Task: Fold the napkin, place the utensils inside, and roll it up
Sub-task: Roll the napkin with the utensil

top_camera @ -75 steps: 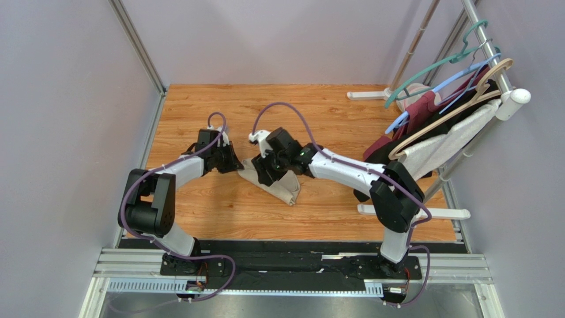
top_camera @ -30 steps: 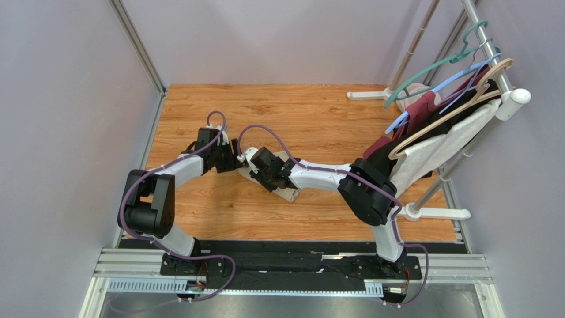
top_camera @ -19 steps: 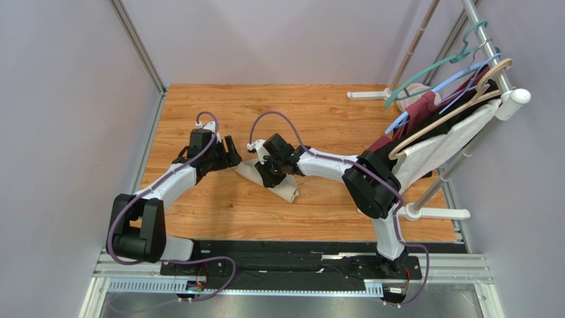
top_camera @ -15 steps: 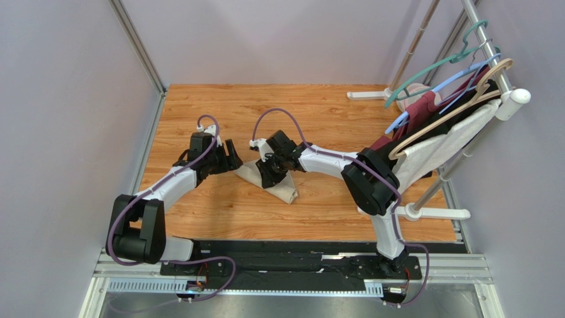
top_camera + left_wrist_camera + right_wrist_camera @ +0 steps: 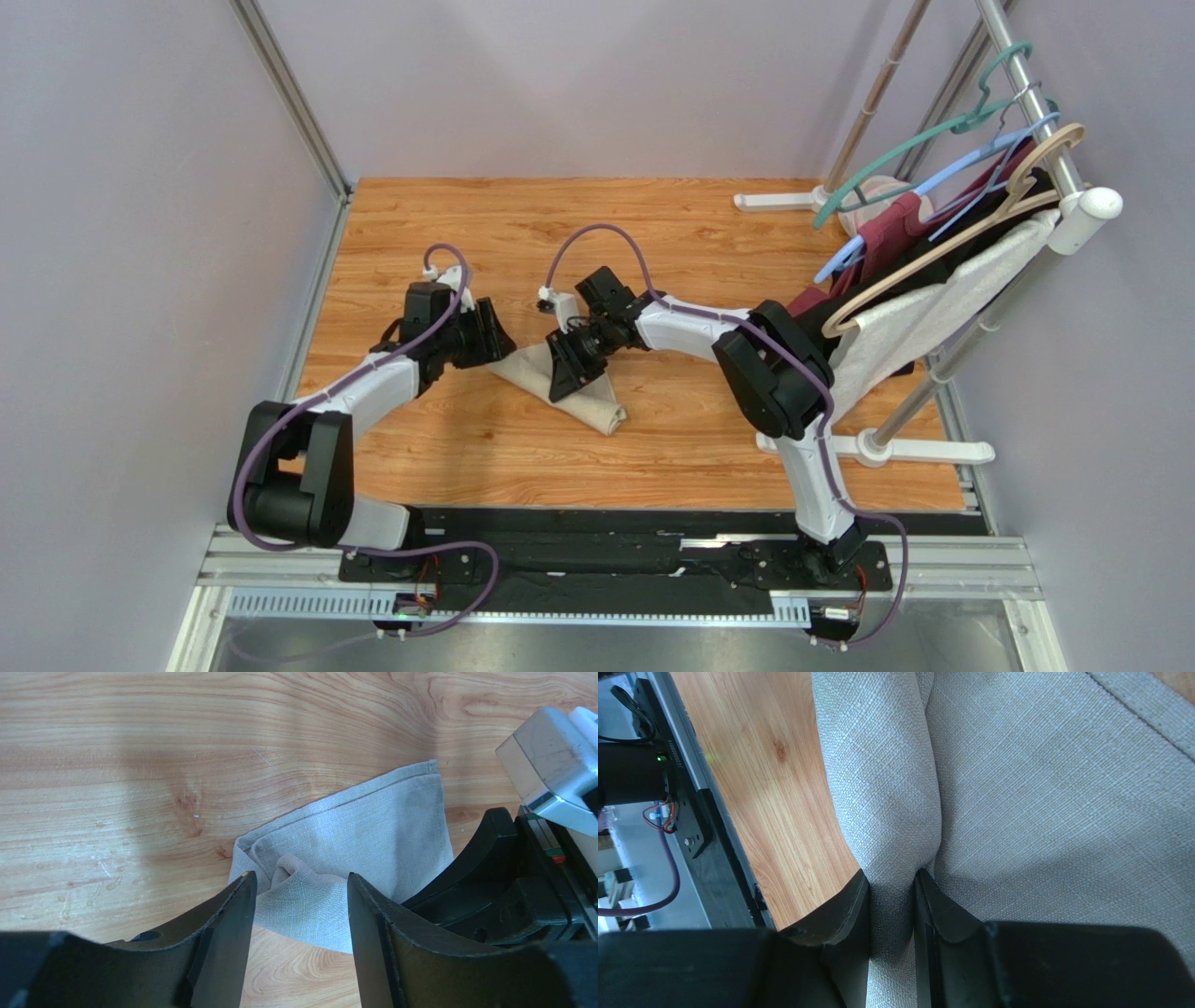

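Compared with the earliest view, the left arm's elbow has dropped back toward the near left corner. The right arm's elbow has drawn in toward the middle, and its end effector has come down to the napkin. The napkin [image 5: 596, 406] has stayed a folded beige bundle on the wooden counter [image 5: 673, 238]. The left end effector [image 5: 491, 340] stands open. In its wrist view its two dark fingers [image 5: 228, 938] are set clearly apart, with the napkin's rumpled, doubled-over corner just ahead of them and showing through the gap. Whether the tips touch the cloth cannot be told. From that corner the cloth runs away from the left end effector toward the right one, a hemmed edge marking its far side. The right end effector [image 5: 567, 375] is clamped on the napkin. Its wrist view shows a raised ridge of the weave squeezed between the two fingers [image 5: 843, 917], with the rest of the cloth spreading flat ahead of them. Bare counter and the black base rail lie off to one side of that grip. From above, the two end effectors face each other across the bundle, close together. The napkin's longer tail extends past the right end effector toward the near edge. Well to the outer side of the right arm stands a clothes rack [image 5: 1045, 133] with hangers and garments.
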`<state>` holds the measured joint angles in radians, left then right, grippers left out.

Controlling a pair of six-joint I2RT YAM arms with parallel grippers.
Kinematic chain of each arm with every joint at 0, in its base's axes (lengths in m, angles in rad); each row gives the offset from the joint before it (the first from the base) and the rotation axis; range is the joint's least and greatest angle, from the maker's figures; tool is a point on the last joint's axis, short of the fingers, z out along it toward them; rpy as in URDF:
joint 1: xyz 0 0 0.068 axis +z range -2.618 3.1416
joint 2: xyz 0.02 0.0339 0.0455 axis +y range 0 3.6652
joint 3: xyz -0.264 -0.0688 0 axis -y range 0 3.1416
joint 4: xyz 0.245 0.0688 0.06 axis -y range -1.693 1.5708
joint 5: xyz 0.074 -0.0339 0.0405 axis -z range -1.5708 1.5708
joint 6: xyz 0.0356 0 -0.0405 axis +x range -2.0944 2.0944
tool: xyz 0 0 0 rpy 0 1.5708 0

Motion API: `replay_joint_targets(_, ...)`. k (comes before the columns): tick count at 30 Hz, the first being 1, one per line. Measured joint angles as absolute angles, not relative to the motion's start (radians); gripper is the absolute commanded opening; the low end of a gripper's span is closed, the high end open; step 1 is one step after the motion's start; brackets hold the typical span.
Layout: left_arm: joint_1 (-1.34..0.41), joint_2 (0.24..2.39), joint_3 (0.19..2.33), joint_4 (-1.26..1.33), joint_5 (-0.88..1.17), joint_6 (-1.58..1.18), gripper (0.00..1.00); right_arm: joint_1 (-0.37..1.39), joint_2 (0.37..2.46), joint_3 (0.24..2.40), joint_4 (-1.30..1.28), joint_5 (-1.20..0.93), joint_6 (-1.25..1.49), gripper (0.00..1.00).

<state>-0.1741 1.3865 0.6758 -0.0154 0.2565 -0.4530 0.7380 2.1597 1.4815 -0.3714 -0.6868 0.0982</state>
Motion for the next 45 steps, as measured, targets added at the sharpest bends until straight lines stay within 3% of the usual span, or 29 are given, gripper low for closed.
replay_joint_targets(2, -0.174, 1.401, 0.676, -0.007, 0.262, -0.453, 0.53, 0.733, 2.167, 1.487, -0.373, -0.702, 0.105, 0.19)
replay_joint_targets(7, -0.174, 1.436, 0.676, 0.004, 0.28, -0.448, 0.26, 0.728, 2.175, 1.496, -0.381, -0.718, 0.109, 0.21)
replay_joint_targets(9, -0.174, 1.446, 0.676, 0.004, 0.284, -0.446, 0.1, 0.728, 2.176, 1.498, -0.384, -0.718, 0.109, 0.29)
replay_joint_targets(11, -0.174, 1.458, 0.677, 0.004, 0.287, -0.447, 0.03, 0.728, 2.176, 1.499, -0.385, -0.717, 0.109, 0.44)
replay_joint_targets(12, -0.174, 1.464, 0.677, 0.003, 0.289, -0.443, 0.0, 0.728, 2.176, 1.499, -0.386, -0.715, 0.11, 0.47)
replay_joint_targets(20, -0.175, 1.518, 0.734, -0.059, 0.297, -0.43, 0.0, 0.738, 2.117, 1.485, -0.446, -0.623, 0.116, 0.55)
replay_joint_targets(26, -0.175, 1.536, 0.76, -0.09, 0.3, -0.419, 0.0, 0.764, 1.967, 1.433, -0.497, -0.4, 0.096, 0.57)
replay_joint_targets(32, -0.175, 1.551, 0.778, -0.108, 0.302, -0.416, 0.0, 0.919, 1.822, 1.394, -0.463, -0.163, 0.026, 0.56)
replay_joint_targets(37, -0.175, 1.555, 0.782, -0.117, 0.302, -0.416, 0.0, 1.039, 1.836, 1.388, -0.436, -0.012, -0.033, 0.55)
replay_joint_targets(45, -0.175, 1.56, 0.793, -0.128, 0.302, -0.416, 0.0, 1.076, 1.926, 1.388, -0.429, 0.146, -0.082, 0.55)
